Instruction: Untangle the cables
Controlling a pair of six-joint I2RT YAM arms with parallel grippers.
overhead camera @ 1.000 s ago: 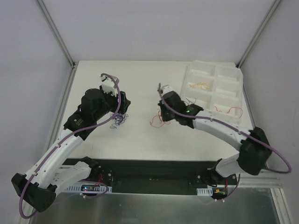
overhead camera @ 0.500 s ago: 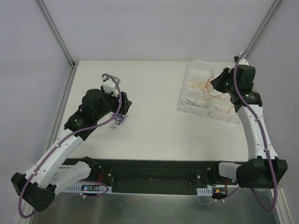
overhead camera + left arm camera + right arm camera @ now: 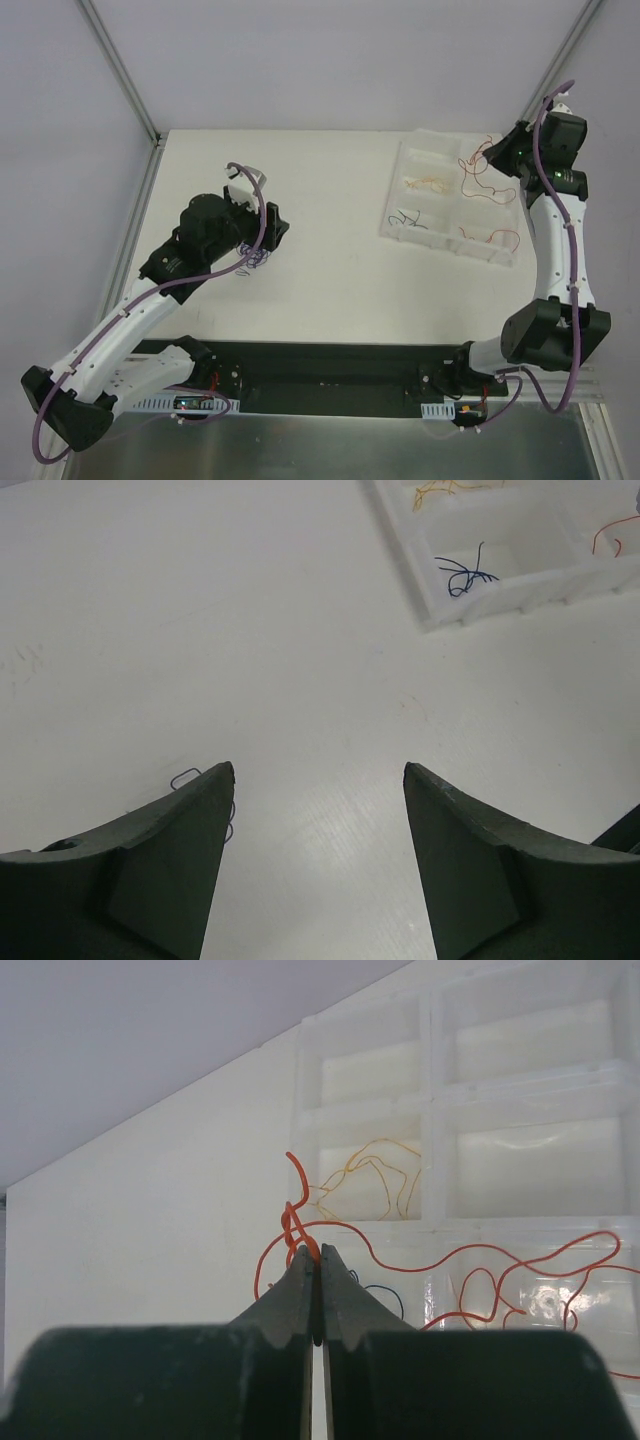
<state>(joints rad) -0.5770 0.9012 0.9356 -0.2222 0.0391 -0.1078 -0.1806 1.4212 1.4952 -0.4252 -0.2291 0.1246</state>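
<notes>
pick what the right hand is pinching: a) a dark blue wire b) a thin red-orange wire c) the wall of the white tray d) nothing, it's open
b: the right hand is shut on the thin red-orange wire, whose loose strands hang over the white compartmented plastic tray.

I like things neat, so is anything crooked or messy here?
Yes. The white tray sits crooked against the edges of the table, and a red wire, pinched in the right end effector, dangles in loops over its compartments. A purple-blue tangle lies loose on the table.
</notes>
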